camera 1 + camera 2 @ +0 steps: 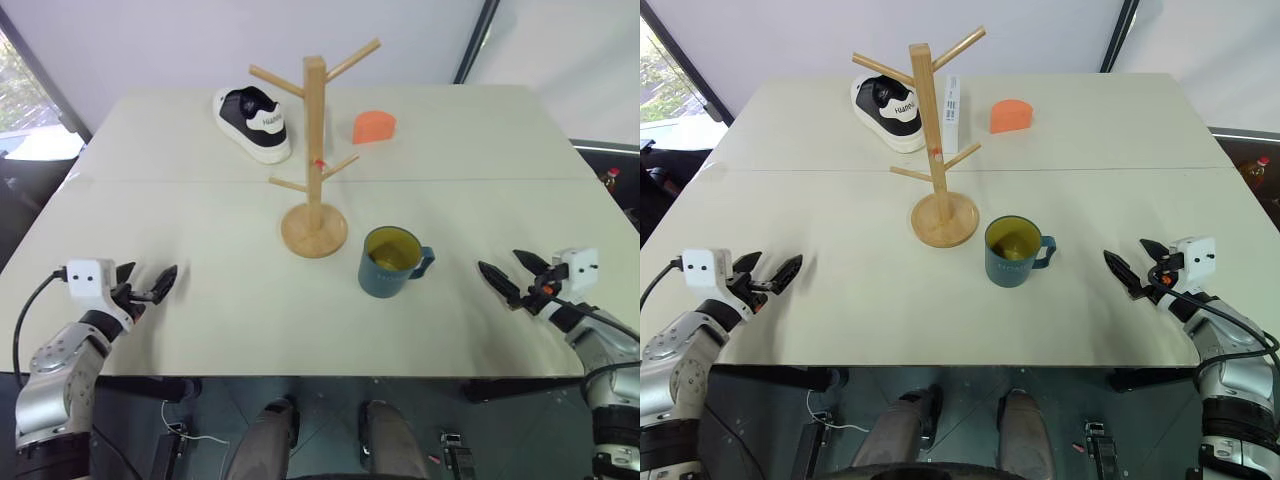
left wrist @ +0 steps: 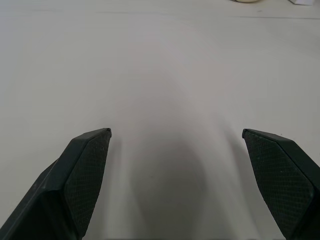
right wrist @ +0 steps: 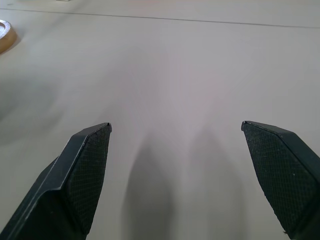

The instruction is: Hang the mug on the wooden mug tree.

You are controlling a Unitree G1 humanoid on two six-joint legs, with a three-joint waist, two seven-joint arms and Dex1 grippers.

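Observation:
The dark teal mug [image 1: 392, 262], yellow inside, stands upright on the table just in front of and to the right of the wooden mug tree [image 1: 314, 150]. Its handle points right. The tree stands mid-table on a round disc base with pegs angled upward, and nothing hangs on them. My left gripper [image 1: 148, 279] hovers open near the table's front left edge, far from the mug. My right gripper [image 1: 500, 264] hovers open near the front right, a short way right of the mug's handle. Both wrist views show open fingers [image 2: 85, 170] [image 3: 85, 170] over bare tabletop.
A black and white shoe [image 1: 255, 122] lies at the back, left of the tree. An orange object [image 1: 374, 126] sits at the back right, and a white box [image 1: 951, 112] stands behind the post. A seam [image 1: 480, 180] crosses the table.

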